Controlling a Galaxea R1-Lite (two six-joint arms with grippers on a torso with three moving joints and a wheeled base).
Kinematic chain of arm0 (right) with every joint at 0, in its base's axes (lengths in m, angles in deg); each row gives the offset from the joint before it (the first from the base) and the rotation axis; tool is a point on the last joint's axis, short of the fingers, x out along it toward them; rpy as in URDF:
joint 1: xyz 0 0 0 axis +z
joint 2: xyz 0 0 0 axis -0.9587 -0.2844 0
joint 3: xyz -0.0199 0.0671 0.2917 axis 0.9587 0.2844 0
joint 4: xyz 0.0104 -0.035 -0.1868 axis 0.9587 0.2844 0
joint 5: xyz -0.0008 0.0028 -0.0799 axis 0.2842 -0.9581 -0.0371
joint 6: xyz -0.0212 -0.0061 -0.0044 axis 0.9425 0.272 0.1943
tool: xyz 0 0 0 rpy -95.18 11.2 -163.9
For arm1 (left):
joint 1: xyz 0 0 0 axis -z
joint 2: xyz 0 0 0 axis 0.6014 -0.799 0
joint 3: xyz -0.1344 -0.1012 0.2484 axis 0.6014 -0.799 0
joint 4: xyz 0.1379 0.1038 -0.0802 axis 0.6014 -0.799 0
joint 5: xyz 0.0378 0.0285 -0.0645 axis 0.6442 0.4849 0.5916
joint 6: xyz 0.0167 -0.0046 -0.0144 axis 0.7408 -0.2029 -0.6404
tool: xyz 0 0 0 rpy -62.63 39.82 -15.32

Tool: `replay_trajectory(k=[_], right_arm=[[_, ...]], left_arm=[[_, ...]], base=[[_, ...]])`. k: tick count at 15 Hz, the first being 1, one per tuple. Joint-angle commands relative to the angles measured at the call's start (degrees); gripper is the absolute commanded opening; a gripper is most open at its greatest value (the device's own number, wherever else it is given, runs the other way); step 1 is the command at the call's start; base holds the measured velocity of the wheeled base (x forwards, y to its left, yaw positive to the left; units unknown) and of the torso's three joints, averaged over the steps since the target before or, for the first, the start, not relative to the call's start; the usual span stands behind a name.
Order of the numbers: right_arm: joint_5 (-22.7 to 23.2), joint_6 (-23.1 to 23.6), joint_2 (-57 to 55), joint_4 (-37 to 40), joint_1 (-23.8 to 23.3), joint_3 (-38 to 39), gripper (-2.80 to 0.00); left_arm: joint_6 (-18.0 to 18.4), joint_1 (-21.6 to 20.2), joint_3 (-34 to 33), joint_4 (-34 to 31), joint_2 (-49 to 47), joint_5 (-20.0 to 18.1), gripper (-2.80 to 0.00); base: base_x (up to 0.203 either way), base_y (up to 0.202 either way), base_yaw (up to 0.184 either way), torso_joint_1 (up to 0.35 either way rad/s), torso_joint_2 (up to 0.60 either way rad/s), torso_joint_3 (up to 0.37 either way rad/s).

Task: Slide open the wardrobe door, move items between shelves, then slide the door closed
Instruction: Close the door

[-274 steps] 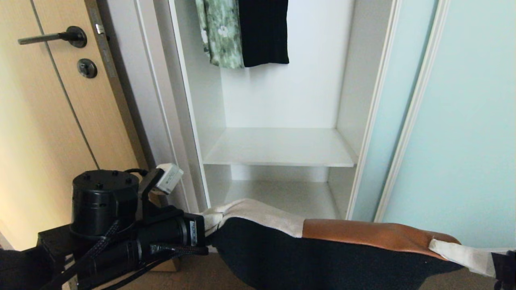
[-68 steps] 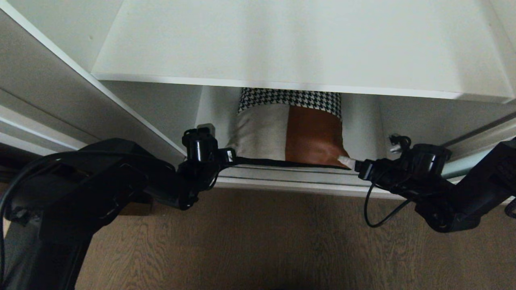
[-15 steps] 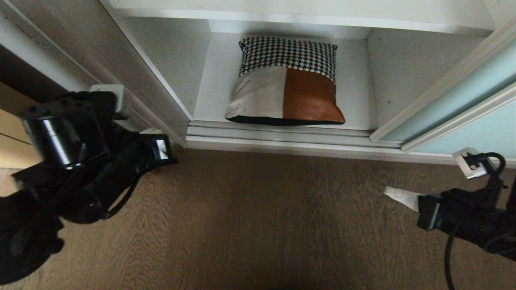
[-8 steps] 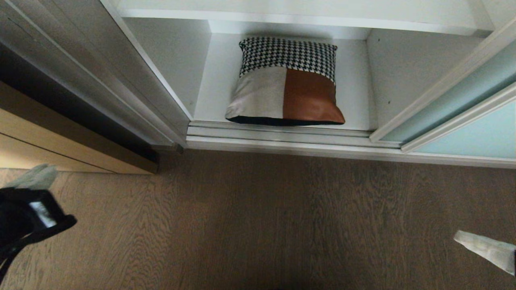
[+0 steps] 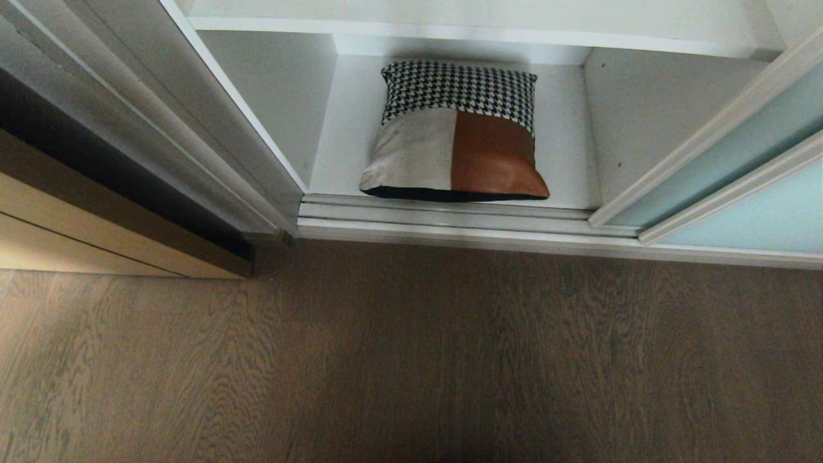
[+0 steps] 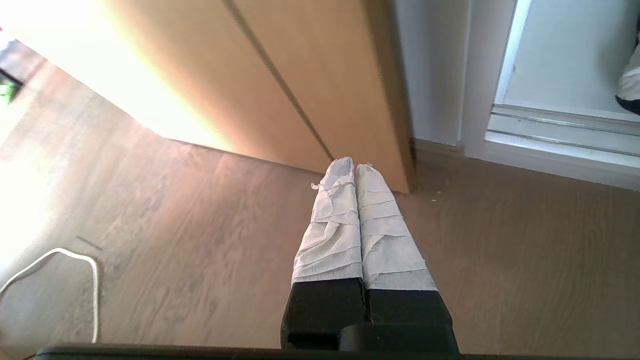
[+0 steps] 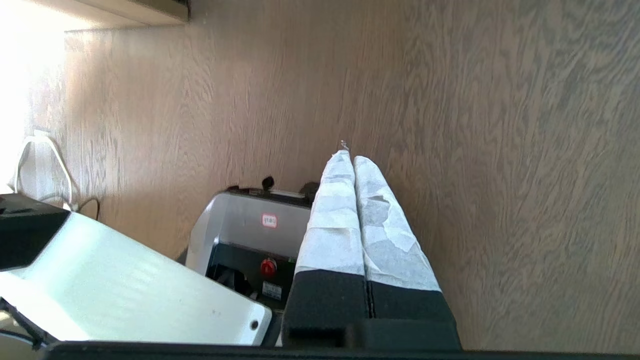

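Cushion sits on bottom shelf, door open, left gripper and right gripper closed empty; only closing left.

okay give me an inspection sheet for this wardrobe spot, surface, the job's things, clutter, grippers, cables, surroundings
Surface: bottom shelf, white, bearing the cushion.
Job's things: cushion lies flat on it, houndstooth band toward the back; sliding wardrobe door stands open at the right.
Clutter: nothing seen.
Grippers: left gripper shut, empty, above the floor near the wooden door; right gripper shut, empty, above the floor beside the robot's base.
Cables: white cable on the floor.
Surroundings: wood floor, metal floor track.
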Motion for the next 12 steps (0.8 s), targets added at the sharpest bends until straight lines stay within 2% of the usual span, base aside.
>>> replay_trajectory(k=[1,3,4,5,8,9,12], right_arm=[[0.05,-0.19,1.82,0.32,-0.05,0.43,-2.8],[-0.02,-0.63,1.82,0.06,-0.05,-0.17,-2.8],[-0.11,-0.69,1.66,-0.02,-0.05,-0.79,-2.8],[-0.31,-0.82,1.69,0.01,-0.05,-1.32,-2.8],[-6.89,-4.41,1.65,0.01,-0.05,-2.52,-2.8],[-7.82,-5.57,1.58,-0.03,-0.07,-3.04,-2.8],[-7.86,-5.93,1.65,0.15,-0.13,-4.61,-2.8]], left_arm=[[0.0,-2.42,-2.23,-6.62,13.03,-2.36,-2.8],[-0.13,-2.94,-4.07,-16.83,21.23,-8.38,-2.8],[-0.37,-3.09,-4.97,-24.32,24.24,-12.87,-2.8],[-1.59,-3.2,-6.6,-29.12,25.53,-17.41,-2.8],[-5.34,-3.33,-10.22,-30.27,25.55,-27.63,-2.8],[-5.69,-3.37,-10.93,-30.1,25.56,-29.35,-2.8],[-6.37,-3.38,-10.93,-29.83,25.56,-28.93,-2.8]], base=[[0.0,0.0,0.0,0.0,0.0,0.0],[0.0,0.0,0.0,0.0,0.0,0.0],[0.0,0.0,0.0,0.0,0.0,0.0],[0.0,0.0,0.0,0.0,0.0,0.0],[0.0,0.0,0.0,0.0,0.0,0.0],[0.0,0.0,0.0,0.0,0.0,0.0],[0.0,0.0,0.0,0.0,0.0,0.0]])
